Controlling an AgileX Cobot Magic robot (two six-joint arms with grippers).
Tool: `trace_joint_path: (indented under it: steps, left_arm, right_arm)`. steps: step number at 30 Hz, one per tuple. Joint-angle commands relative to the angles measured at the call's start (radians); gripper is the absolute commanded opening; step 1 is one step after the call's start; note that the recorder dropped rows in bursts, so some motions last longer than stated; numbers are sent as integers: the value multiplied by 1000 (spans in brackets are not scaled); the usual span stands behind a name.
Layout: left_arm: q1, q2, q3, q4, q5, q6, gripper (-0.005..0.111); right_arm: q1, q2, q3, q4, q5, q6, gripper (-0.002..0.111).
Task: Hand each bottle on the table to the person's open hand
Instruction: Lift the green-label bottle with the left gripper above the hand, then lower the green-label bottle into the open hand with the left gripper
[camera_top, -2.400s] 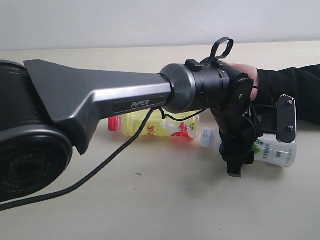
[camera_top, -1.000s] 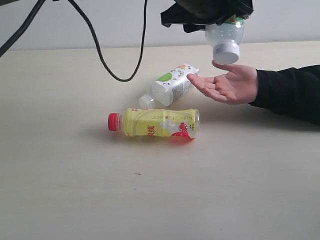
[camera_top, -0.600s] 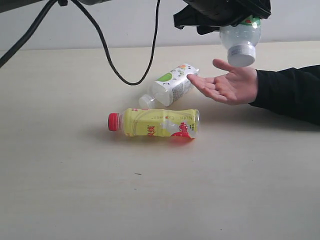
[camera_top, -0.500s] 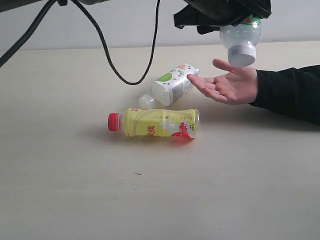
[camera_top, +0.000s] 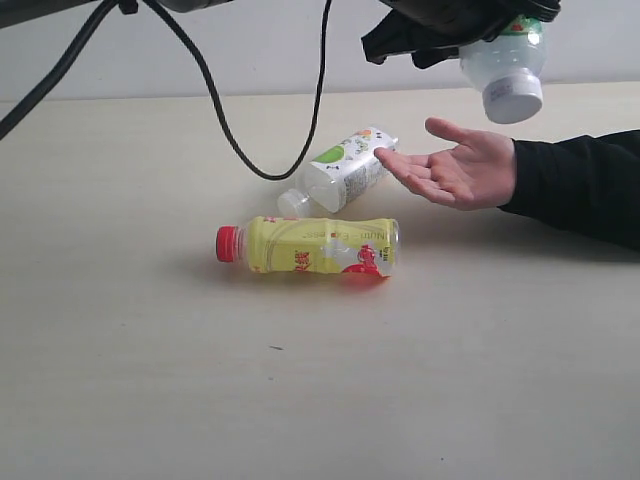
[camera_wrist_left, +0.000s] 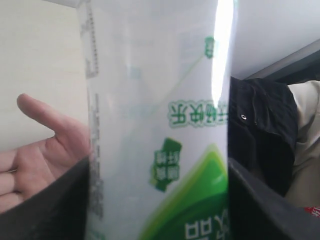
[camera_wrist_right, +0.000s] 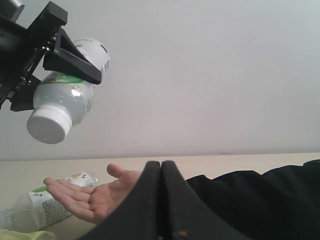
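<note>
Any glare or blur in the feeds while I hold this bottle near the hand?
Left wrist view: the green-white bottle fills the frame, soft, with a glare stripe down it. Exterior view: even light, sharp, faint shadow under the yellow bottle. Right wrist view: clear, but the shut right gripper blocks part of the frame.

The left end effector (camera_top: 488, 28) hangs at the top edge of the exterior view, raised well above the table. Its black fingers (camera_wrist_right: 75, 65) are clamped on opposite sides of the clear bottle with the green-white label (camera_top: 503, 70), which is held tilted with its cap downward. In the left wrist view both dark fingers press against the bottle's body. The right end effector (camera_wrist_right: 161, 170) has its two black fingers pressed flat against each other.
</note>
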Motion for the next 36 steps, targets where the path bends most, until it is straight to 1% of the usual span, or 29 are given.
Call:
trace_joint_path:
  steps: [1, 2, 4, 6, 8, 11, 18, 21, 25, 31, 34, 36]
  left_arm:
    - [-4, -3, -7, -5, -61, -22, 0]
    - [-4, -3, -7, -5, -59, -67, 0]
    - [-2, 4, -7, -5, -66, -217, 0]
    - [-4, 16, -7, -5, -100, -284, 0]
    - [-12, 35, -13, -5, -115, -300, 0]
    - [-12, 72, -46, -5, -66, -307, 0]
    - [-12, 186, -189, 35, 172, -296, 0]
    - [-12, 226, -233, 24, 217, -277, 0]
    - [-12, 273, -274, -39, 236, -251, 0]
    - [-8, 342, -360, -81, 341, -248, 0]
    - [-2, 358, -381, -107, 387, -247, 0]
    - [-1, 364, -388, -110, 394, -247, 0]
  right_arm:
    - [-5, -6, 5, 1, -14, -3, 0]
    - [-5, -6, 5, 1, -14, -3, 0]
    - [-5, -6, 5, 1, -14, -3, 0]
    - [-5, -6, 5, 1, -14, -3, 0]
    - [-5, -6, 5, 1, -14, -3, 0]
    - [-5, -6, 5, 1, -14, -3, 0]
    - [-5, -6, 5, 1, -14, -3, 0]
    - [-5, -6, 5, 1, -14, -3, 0]
    - [-5, -6, 5, 1, -14, -3, 0]
    - [-5, -6, 5, 1, -14, -3, 0]
    - [-5, -6, 5, 1, -14, -3, 0]
    - [-5, -6, 5, 1, -14, -3, 0]
